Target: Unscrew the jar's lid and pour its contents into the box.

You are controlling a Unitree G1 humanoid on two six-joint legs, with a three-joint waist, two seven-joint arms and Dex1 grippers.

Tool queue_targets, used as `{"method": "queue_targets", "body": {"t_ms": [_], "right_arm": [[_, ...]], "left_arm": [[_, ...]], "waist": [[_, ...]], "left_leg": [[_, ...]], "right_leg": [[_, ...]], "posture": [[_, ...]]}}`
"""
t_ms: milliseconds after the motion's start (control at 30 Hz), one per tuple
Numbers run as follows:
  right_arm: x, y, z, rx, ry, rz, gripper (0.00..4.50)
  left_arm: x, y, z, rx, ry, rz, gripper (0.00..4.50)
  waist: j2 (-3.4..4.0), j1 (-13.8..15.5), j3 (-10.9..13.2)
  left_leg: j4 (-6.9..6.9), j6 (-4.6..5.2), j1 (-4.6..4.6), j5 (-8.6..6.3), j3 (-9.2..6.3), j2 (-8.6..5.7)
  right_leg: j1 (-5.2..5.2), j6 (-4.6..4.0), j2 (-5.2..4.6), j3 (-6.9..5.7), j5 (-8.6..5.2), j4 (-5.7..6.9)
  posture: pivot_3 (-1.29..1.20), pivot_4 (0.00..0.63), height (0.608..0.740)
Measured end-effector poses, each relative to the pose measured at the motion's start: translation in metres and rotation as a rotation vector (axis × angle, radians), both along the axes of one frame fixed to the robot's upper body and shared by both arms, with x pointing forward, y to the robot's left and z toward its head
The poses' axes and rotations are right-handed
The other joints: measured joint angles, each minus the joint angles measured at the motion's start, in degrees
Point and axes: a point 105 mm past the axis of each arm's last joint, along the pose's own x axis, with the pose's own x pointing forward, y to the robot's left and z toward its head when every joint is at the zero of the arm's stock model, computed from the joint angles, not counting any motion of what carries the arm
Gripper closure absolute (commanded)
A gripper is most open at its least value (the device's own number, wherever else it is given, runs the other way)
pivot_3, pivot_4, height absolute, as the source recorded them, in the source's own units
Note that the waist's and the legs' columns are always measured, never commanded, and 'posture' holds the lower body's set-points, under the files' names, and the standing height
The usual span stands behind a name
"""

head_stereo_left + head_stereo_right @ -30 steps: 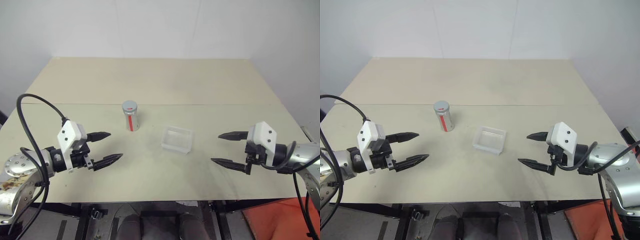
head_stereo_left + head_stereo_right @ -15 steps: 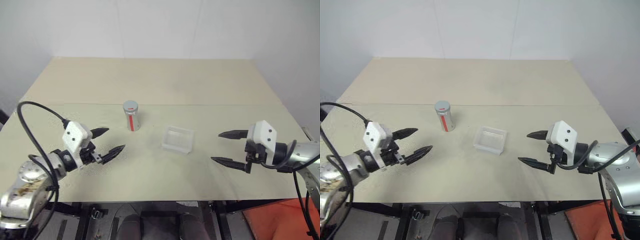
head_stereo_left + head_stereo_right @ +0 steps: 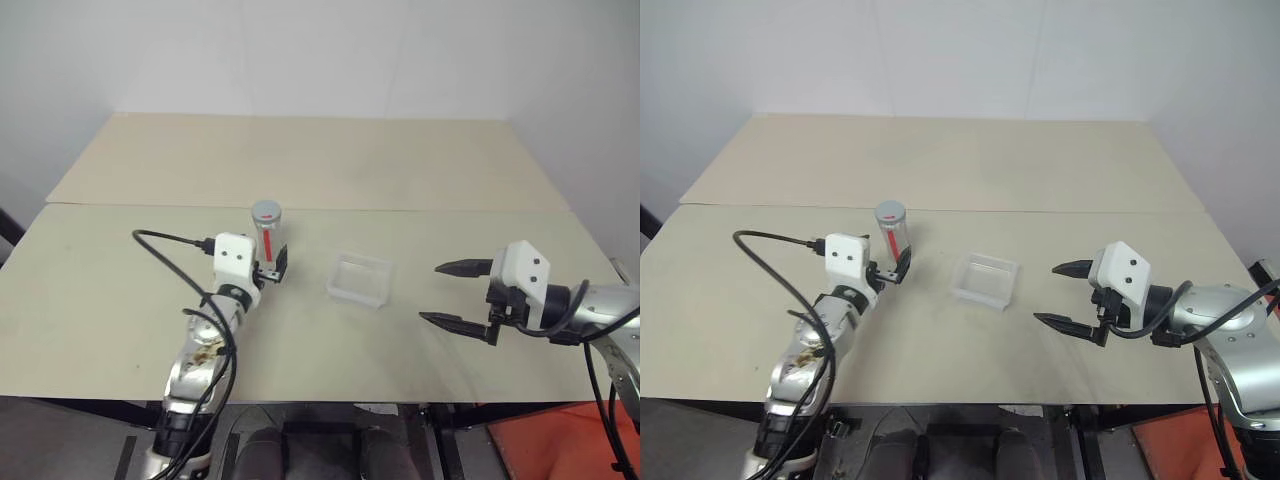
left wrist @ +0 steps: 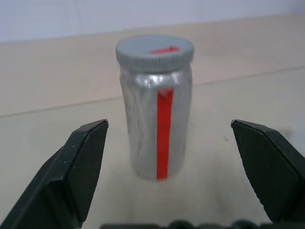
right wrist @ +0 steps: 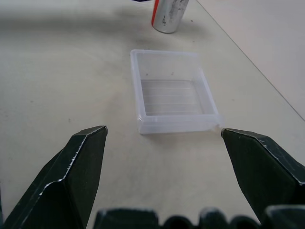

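The jar (image 4: pixel 157 125) stands upright on the table (image 3: pixel 320 170), near its middle seam, with the lid (image 4: pixel 155 49) seated on top – a red mark on the cap and a red stripe down the silver side. The left gripper (image 3: pixel 268 268) is level with the jar and just short of it; its jaws are spread wide, one black finger on either side of the jar in the left wrist view, neither touching it. The box (image 3: pixel 360 280), a clear shallow tray, lies flat on the table to the right of the jar, apart from it. The right gripper (image 3: pixel 452 294) hovers further right, well clear of the box – jaws released, holding nothing, pointing toward the box
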Motion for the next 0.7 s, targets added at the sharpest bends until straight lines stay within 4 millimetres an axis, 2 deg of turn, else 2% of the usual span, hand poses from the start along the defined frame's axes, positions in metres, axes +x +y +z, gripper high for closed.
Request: {"method": "queue_targets", "body": {"t_ms": [233,700], "right_arm": [[0.000,0.002,0.003,-0.003,-0.017,0.007,0.03],[-0.001,0.005,0.008,0.000,-0.028,0.024,0.03]], "left_arm": [[0.021,0.000,-0.006,0.049,0.003,0.119,0.00],[0.045,-0.017,-0.009,0.025,-0.016,0.152,0.00]], "waist": [[0.00,0.08,0.00],[-0.01,0.11,0.01]], "left_leg": [[0.00,0.00,-0.03,0.00,-0.01,-0.02],[0.00,0.00,-0.05,0.00,-0.02,-0.03]], "right_leg": [[-0.01,0.01,0.01,-0.01,0.00,-0.01],[-0.03,0.02,0.00,-0.01,0.01,-0.01]], "posture": [[0.00,0.150,0.740],[0.00,0.150,0.740]]}}
